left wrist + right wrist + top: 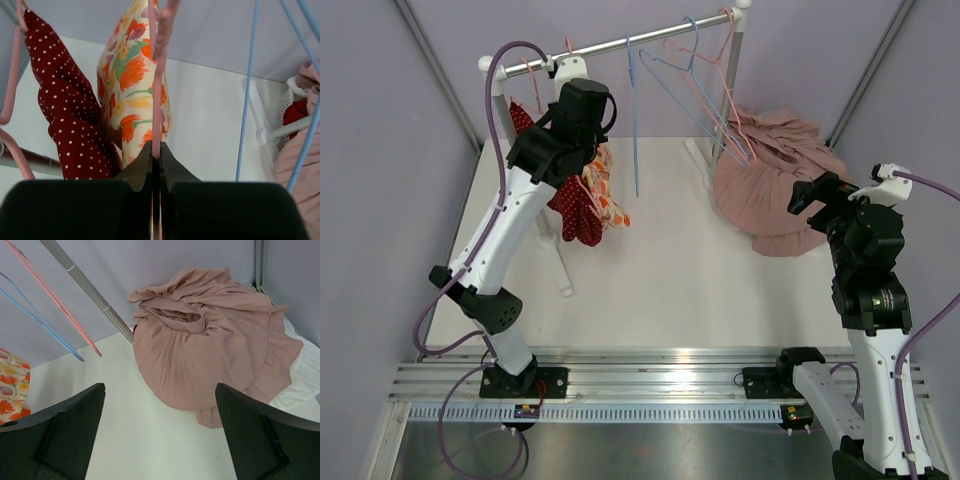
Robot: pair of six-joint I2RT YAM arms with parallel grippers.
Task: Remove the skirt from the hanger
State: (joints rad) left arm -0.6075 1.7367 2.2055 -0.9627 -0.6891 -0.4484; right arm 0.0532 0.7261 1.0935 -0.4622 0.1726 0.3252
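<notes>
Jaws of the left gripper (156, 150) are pressed together on the thin wire of a pink wire hanger (156, 115), which rises straight up from between them. Jaws of the right gripper (160, 390) stand wide apart and hold nothing.

Under both arms lies the white flat table (660, 280). Across its far side runs a grey metal clothes rail (620, 44), carried on white posts.

On the table, below the right end of the rail, a dusty-pink pleated skirt (210, 350) lies in a loose heap with its gathered waistband on top. It is on no hanger. The right gripper hangs near its front edge, well above the table, and does not touch it.

At the left end of the rail, where the left arm reaches up, two garments hang side by side and touch each other. One is a dark red garment with white dots (65, 115). The other is a cream skirt with orange flowers (132, 85), on the right of the red one in the left wrist view. The cream skirt hangs just behind the clamped pink wire, and the gripped point lies near its lower part.

Near the middle of the rail hangs a bare blue wire hanger (245, 115). At the right end more bare wire hangers (92, 347) in pink and blue slant down toward the pleated heap.
</notes>
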